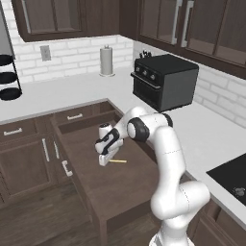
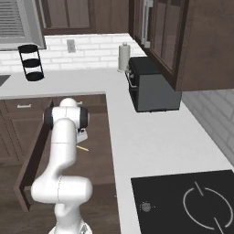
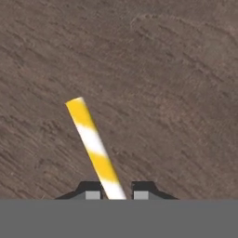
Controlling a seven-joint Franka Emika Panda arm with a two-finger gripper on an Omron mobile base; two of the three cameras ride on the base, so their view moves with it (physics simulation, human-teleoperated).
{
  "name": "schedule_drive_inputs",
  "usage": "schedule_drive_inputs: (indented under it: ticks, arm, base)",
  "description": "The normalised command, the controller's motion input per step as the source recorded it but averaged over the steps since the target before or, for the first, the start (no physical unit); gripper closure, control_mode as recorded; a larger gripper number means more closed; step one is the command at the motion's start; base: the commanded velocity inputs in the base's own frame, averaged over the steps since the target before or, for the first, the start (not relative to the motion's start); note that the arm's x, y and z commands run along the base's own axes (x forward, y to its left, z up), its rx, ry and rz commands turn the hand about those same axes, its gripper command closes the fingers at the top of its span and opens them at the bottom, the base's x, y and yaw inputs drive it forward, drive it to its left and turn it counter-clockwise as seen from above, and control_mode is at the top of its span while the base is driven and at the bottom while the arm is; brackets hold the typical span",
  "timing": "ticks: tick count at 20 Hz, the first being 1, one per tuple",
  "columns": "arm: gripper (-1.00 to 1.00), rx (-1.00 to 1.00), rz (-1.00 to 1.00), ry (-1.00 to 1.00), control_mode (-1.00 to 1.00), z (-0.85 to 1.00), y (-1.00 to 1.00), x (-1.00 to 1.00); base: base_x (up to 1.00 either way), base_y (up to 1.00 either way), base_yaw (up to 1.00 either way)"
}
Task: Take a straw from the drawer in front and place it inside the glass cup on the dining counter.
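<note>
The dark brown drawer (image 1: 120, 190) (image 2: 98, 157) stands pulled out under the white worktop. The straw (image 1: 118, 161) (image 2: 82, 148) (image 3: 93, 139), thin with yellow and white bands, lies on the drawer's floor. My gripper (image 1: 104, 160) (image 2: 81, 137) (image 3: 116, 193) reaches down into the drawer over one end of it. In the hand view the two dark fingertips (image 3: 93, 190) sit on either side of the straw, not shut on it. The straw's far end points away from the hand. The glass cup and the dining counter are out of view.
A black toaster oven (image 1: 166, 81) (image 2: 151, 89) and a paper towel roll (image 1: 106, 61) (image 2: 123, 57) stand on the white worktop (image 1: 211, 129). A black cooktop (image 2: 183, 201) lies at the near right. A black tiered rack (image 2: 31, 62) stands at the back left.
</note>
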Motion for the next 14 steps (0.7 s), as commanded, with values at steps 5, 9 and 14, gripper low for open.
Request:
schedule_drive_inputs:
  ticks: [5,9,14]
  arm:
    - [1.0,0.0,0.0,-0.01,-1.0,-0.01,0.0,-0.03]
    - [1.0,0.0,0.0,-0.03,-1.0,0.16,0.0,-0.03]
    - [1.0,0.0,-0.03,-0.1,-1.0,0.67,0.0,-0.21]
  base:
    - [0.0,0.0,0.0]
    - [0.0,0.0,0.0]
    - [0.0,0.0,0.0]
